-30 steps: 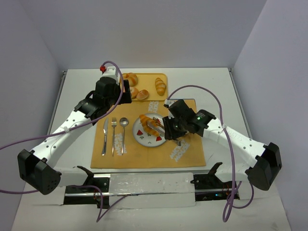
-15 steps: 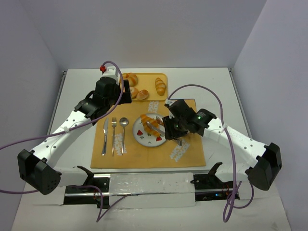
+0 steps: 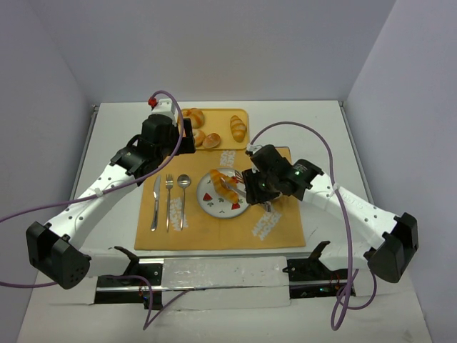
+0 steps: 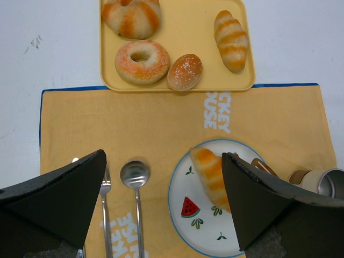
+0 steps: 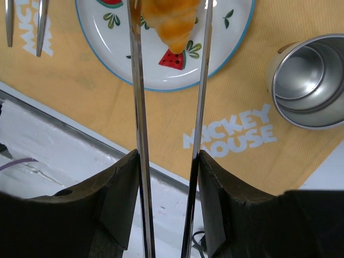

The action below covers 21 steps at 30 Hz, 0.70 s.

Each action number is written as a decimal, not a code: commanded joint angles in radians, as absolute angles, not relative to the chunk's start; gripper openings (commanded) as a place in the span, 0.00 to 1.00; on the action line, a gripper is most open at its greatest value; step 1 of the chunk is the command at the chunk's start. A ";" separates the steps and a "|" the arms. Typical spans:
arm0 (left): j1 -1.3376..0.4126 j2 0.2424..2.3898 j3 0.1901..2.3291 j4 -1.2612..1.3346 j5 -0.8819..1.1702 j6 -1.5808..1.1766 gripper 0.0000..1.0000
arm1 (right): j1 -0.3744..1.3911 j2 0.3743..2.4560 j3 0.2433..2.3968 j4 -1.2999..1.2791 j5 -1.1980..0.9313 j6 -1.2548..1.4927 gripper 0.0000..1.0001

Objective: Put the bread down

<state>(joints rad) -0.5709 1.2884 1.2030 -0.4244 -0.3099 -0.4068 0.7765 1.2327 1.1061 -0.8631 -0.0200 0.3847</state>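
Careful: your right tool (image 5: 166, 161) is clenched on the tongs (image 5: 138, 107), whose tips are open around the bread (image 5: 171, 19) at the plate (image 5: 226, 48). I cannot tell whether it touches the plate. If the tongs open unevenly, one tip may drag it toward the rim. A wide swing out could knock the cup (image 5: 309, 80) just beside the plate. Your left tool (image 4: 164, 156) hangs spread wide, holding nothing. Count one plate, one cup, one knife (image 3: 156, 204), one fork (image 3: 168, 193), one spoon (image 4: 134, 174) and four other baked pieces on the tray (image 4: 177, 37).
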 commanded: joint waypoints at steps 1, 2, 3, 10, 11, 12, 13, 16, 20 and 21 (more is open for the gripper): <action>-0.578 1.276 1.223 -0.408 -0.322 -0.405 0.99 | 0.784 1.201 1.170 -0.874 0.031 0.393 0.52; -0.578 1.276 1.223 -0.410 -0.322 -0.405 0.99 | 0.782 1.201 1.175 -0.873 0.041 0.393 0.52; -0.578 1.276 1.223 -0.410 -0.321 -0.405 0.99 | 0.779 1.201 1.181 -0.874 0.043 0.393 0.52; -0.578 1.275 1.223 -0.408 -0.321 -0.403 0.99 | 0.765 1.219 1.242 -0.879 0.049 0.382 0.51; -0.578 1.275 1.223 -0.408 -0.321 -0.403 0.99 | 0.765 1.221 1.249 -0.879 0.048 0.382 0.51; -0.578 1.275 1.221 -0.410 -0.322 -0.403 0.99 | 0.764 1.226 1.253 -0.877 0.045 0.379 0.51; -0.580 1.276 1.223 -0.410 -0.322 -0.403 0.99 | 0.764 1.229 1.262 -0.877 0.044 0.379 0.51; -0.578 1.276 1.223 -0.410 -0.321 -0.403 0.99 | 0.755 1.236 1.278 -0.873 0.060 0.377 0.51; -0.578 1.276 1.223 -0.408 -0.319 -0.402 0.99 | 0.689 1.259 1.295 -0.848 0.052 0.365 0.51; -0.578 1.275 1.223 -0.407 -0.318 -0.403 0.99 | 0.667 1.264 1.299 -0.836 0.042 0.359 0.51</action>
